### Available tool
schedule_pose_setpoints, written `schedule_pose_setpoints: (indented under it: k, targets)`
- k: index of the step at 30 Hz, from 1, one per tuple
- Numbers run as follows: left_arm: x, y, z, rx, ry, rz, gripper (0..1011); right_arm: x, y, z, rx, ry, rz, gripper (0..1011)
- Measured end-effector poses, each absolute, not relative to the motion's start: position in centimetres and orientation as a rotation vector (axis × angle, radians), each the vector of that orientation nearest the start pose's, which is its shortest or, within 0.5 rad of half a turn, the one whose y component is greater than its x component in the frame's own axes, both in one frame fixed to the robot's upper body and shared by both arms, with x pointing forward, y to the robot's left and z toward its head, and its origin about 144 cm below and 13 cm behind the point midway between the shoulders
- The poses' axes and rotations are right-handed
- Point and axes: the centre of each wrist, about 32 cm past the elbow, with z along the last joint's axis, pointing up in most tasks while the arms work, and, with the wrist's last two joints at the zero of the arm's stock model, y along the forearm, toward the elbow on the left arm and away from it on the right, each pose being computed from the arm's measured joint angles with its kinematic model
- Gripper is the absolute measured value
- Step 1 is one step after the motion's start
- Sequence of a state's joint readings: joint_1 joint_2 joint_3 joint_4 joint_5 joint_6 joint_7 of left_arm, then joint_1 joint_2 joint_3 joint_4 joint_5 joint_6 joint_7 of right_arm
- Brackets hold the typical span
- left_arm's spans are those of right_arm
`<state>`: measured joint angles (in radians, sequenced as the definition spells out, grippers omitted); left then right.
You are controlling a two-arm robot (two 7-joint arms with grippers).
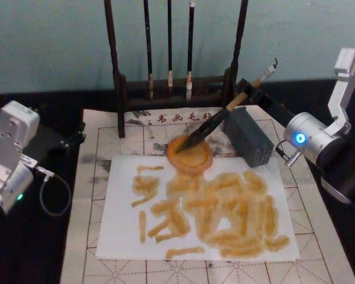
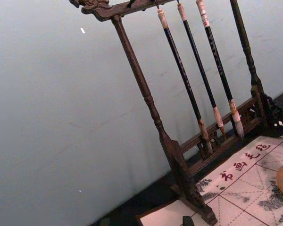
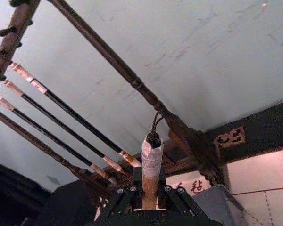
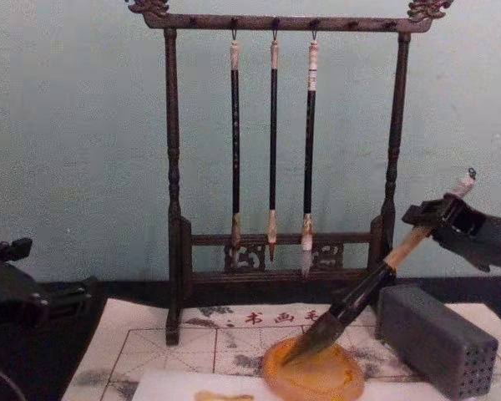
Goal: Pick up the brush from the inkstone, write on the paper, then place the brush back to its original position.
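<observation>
The brush (image 1: 225,112) slants down from the upper right, its dark bristle tip resting on the round amber inkstone (image 1: 190,155). My right gripper (image 1: 252,89) is shut on the tan handle below the white-wrapped top end. In the chest view the brush (image 4: 376,284) runs from the right gripper (image 4: 442,219) down to the inkstone (image 4: 313,374). The right wrist view shows the wrapped brush (image 3: 152,157) top rising between the fingers (image 3: 125,200). The white paper (image 1: 195,207) lies in front of the inkstone, covered with several orange strokes. My left arm (image 1: 12,154) is parked at the left.
A grey rectangular block (image 1: 251,136) with small holes stands just right of the inkstone. A dark wooden rack (image 4: 275,167) with three thin hanging brushes stands behind it. A gridded practice mat (image 1: 94,177) lies under the paper, with dark table on both sides.
</observation>
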<state>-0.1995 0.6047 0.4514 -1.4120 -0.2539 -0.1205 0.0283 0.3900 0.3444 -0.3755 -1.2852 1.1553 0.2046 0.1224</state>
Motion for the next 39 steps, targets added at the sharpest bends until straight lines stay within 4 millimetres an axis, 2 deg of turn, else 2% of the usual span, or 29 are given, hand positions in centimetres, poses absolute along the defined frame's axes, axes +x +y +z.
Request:
schedule_pose_setpoints:
  k: [39]
  targets:
    - [48.9, 31.0, 114.0, 0.304, -0.285, 1.248, 1001, 55.7, -24.8, 116.4, 0.348, 0.777, -1.125, 185]
